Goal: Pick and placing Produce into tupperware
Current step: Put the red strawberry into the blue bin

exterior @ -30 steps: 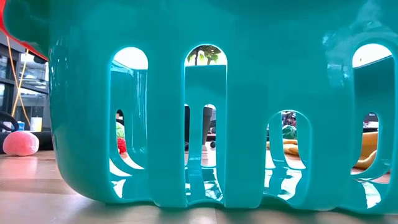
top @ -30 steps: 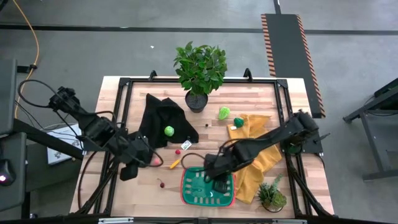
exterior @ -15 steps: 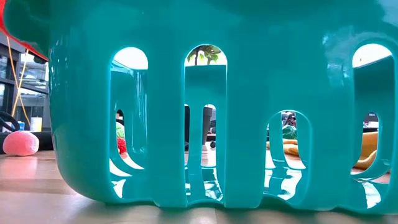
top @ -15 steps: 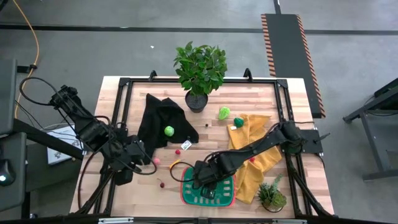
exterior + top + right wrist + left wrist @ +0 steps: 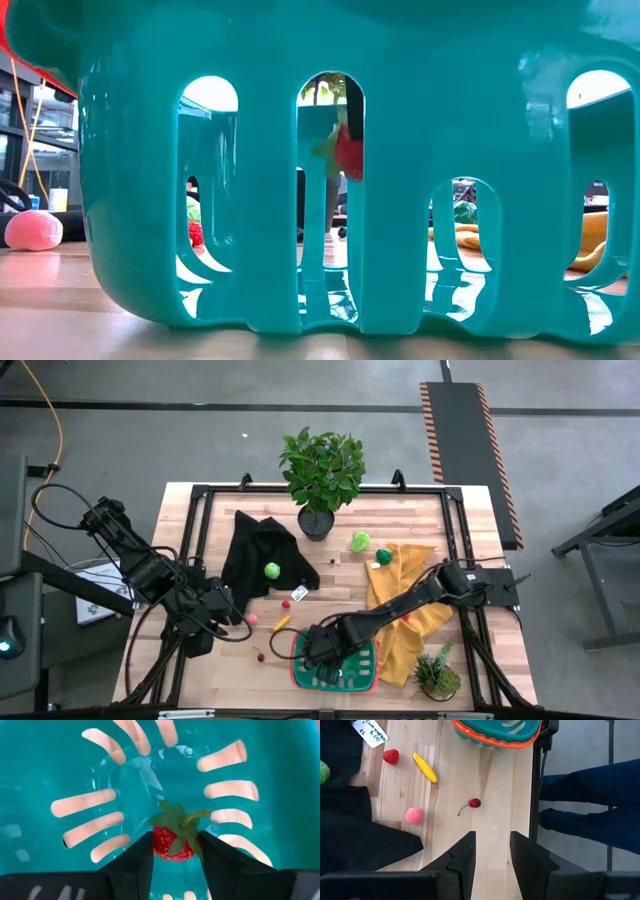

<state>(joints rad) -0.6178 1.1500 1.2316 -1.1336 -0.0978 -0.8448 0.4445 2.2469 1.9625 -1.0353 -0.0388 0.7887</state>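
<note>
R jaws (image 5: 175, 851) clamp strawberry (image 5: 174, 840) over tupperware (image 5: 45, 765); L jaws (image 5: 491, 851) parted, empty

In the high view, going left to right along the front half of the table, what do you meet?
Left gripper → pink ball → cherry → yellow piece → right gripper over the tupperware → small potted plant.

At table height the teal container wall (image 5: 330, 170) fills the frame, hiding nearly everything behind. A strawberry (image 5: 348, 152) shows only through one slot. The label card (image 5: 371, 731) at the left wrist view's upper left is cut off, but readable.
</note>
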